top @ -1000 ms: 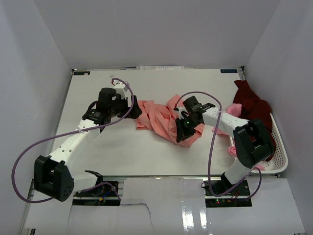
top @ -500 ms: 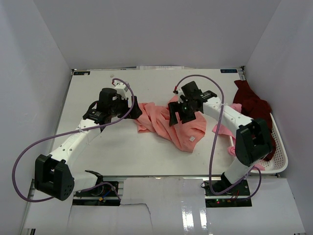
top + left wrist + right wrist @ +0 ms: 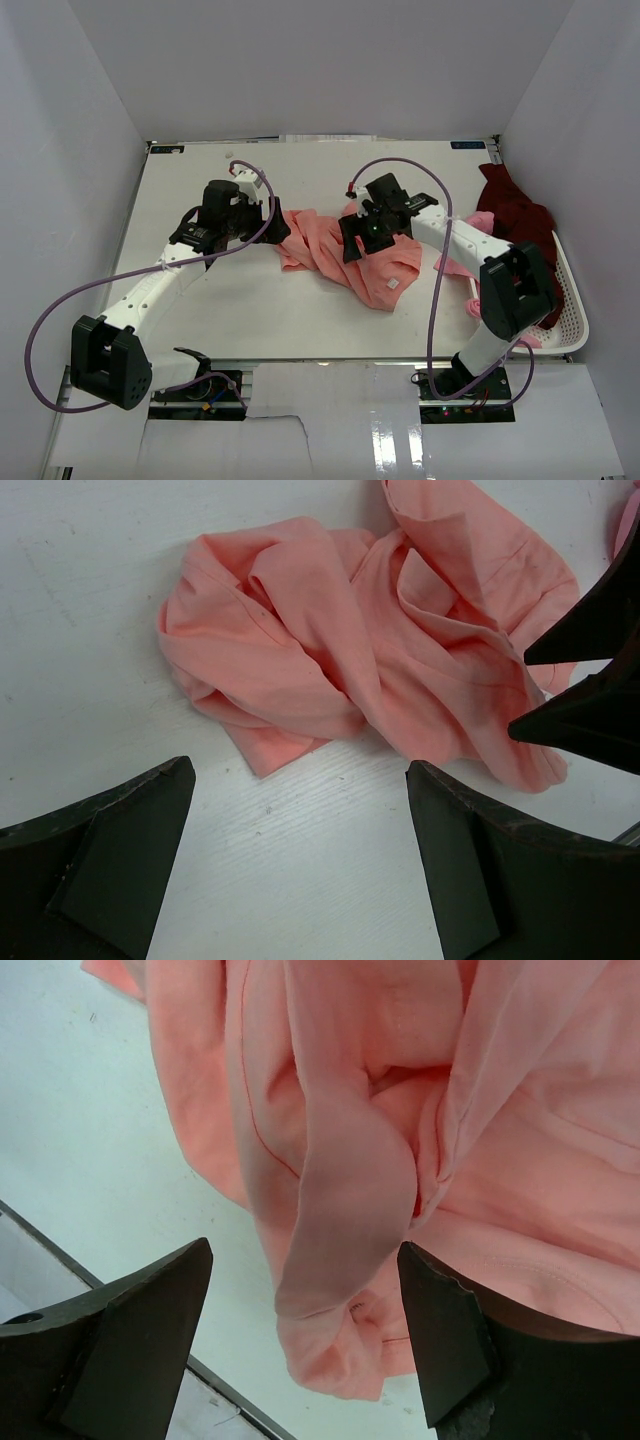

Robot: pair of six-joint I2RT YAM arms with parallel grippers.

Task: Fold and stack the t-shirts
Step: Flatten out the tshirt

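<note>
- Right gripper (image 3: 358, 243) has released, drawn back toward the table's (image 3: 250, 310) far edge; jaws wide, empty.
- Left gripper (image 3: 300, 770) wide, empty.
- Shirt (image 3: 325, 255) bunched mid-table; pinching several layers would spoil the fold.

1 t-shirt (image 3: 322, 250) lies centred on the table (image 3: 250, 310); other t-shirts (image 3: 515, 215) in right basket (image 3: 577, 305).
</note>
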